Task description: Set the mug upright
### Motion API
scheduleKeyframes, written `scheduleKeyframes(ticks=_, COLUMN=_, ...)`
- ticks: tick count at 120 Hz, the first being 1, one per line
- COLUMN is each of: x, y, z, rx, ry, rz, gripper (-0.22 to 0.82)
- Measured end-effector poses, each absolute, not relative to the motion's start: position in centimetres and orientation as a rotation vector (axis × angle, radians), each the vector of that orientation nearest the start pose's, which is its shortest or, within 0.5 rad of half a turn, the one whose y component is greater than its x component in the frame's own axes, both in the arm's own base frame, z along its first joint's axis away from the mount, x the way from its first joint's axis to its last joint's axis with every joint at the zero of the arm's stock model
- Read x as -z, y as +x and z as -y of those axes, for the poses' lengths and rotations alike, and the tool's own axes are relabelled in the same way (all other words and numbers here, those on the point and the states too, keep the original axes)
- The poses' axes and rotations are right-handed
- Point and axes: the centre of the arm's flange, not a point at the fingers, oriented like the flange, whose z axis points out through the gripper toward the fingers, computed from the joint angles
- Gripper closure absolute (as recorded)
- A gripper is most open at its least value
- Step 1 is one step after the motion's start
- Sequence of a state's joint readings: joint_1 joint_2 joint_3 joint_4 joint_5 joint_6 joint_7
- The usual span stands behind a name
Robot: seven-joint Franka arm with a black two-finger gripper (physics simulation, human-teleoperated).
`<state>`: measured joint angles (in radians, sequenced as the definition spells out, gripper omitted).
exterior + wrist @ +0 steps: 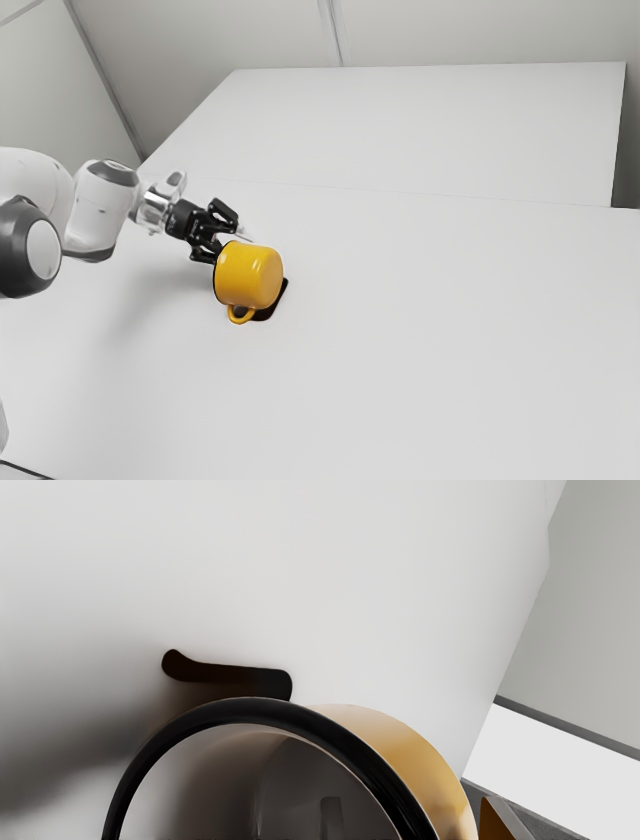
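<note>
Exterior view | mug (250, 276) on its side | mouth facing end effector (225, 238)

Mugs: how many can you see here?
1: a glossy yellow, black-rimmed mug, tipped over, left of centre in the exterior view, its open mouth toward the robot's open black jaws.

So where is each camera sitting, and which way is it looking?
Exterior view: sits at the arm's side, looking down across the white table. The robot's arm comes in from the exterior view's left, with its open gripper by the tipped yellow mug.
Wrist view: rides on the robot's hand, looking past the mug's black rim into its inside and across the table. A fingertip shows at the bottom edge, outside the mug.
Both share the mug, the table and part of the gripper.
</note>
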<state>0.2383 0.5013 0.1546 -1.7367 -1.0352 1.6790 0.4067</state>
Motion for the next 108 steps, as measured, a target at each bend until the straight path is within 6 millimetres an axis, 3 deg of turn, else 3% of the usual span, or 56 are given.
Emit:
scheduleKeyframes(ticks=19, x=-29.6, y=61.2, z=-15.2, rx=0.123, ry=2.110, rz=-0.420, gripper=0.67)
scheduleKeyframes(ticks=45, x=-31.4, y=62.0, z=-14.3, rx=0.104, ry=2.159, rz=-0.369, gripper=0.74)
scheduleKeyframes(ticks=71, x=-39.6, y=61.4, z=-11.6, rx=0.076, ry=2.484, rz=-0.141, gripper=0.75)
scheduleKeyframes(ticks=82, x=-41.9, y=61.0, z=-11.0, rx=0.070, ry=2.671, rz=-0.033, gripper=0.75)
scheduleKeyframes(ticks=93, x=-42.4, y=59.5, z=-9.1, rx=0.061, ry=2.811, rz=0.068, gripper=0.76)
scheduleKeyframes(ticks=108, x=-41.2, y=55.9, z=-6.2, rx=0.016, ry=2.916, rz=0.144, gripper=0.76)
